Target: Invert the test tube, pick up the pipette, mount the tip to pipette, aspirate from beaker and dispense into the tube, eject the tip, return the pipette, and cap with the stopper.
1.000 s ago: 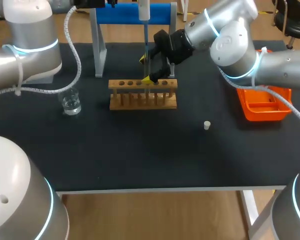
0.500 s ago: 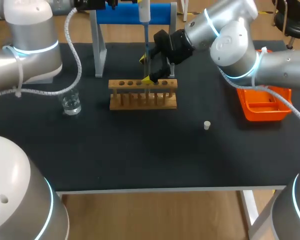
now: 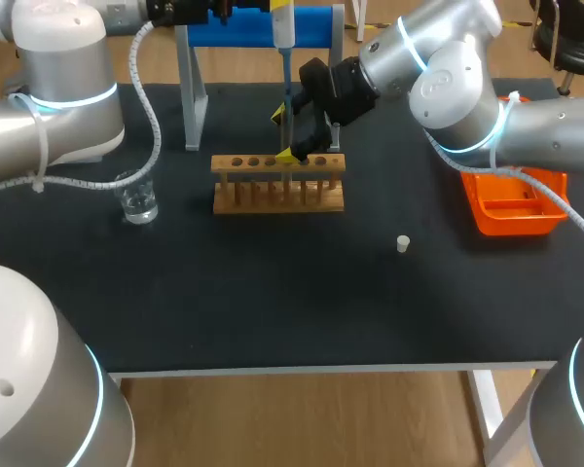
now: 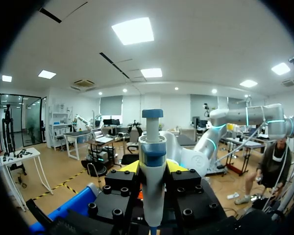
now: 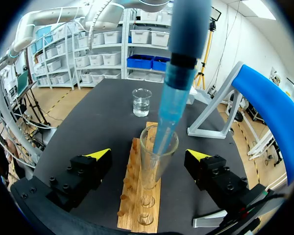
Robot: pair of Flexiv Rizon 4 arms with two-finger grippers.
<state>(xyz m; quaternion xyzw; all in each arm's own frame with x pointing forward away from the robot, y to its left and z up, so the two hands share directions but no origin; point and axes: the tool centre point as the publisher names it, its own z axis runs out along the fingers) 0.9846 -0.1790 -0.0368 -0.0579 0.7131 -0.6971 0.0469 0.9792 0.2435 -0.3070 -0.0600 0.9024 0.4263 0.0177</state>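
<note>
Black worktop (image 3: 273, 292) under both arms, with a wooden rack (image 3: 277, 185) at the middle. Near the left side, a beaker (image 3: 137, 199) of clear liquid. To the right of the rack and apart from it, a small white stopper (image 3: 402, 243) lying loose, not yet needed. Further right, an orange bin (image 3: 511, 209), probably meant for the spent tip. Behind the rack, a blue stand (image 3: 258, 27), likely the home of the pipette.

Left end effector (image 4: 152, 166) closed around the body of the pipette (image 4: 152, 147), plunger end up, held upright so as to point straight down. Blue tip (image 5: 162, 129) lowered into the mouth of the test tube (image 5: 154, 166), itself upright in the rack with the open end up. Looks like the dispensing step. Liquid level inside the tube too hard to make out.

Right end effector (image 5: 148, 154) spread wide, one finger to each side of the tube, neither touching. Seemingly placed there to guard or steady the glass if knocked. Care called for on withdrawal: straight up, to avoid catching the rim and tilting the tube.
</note>
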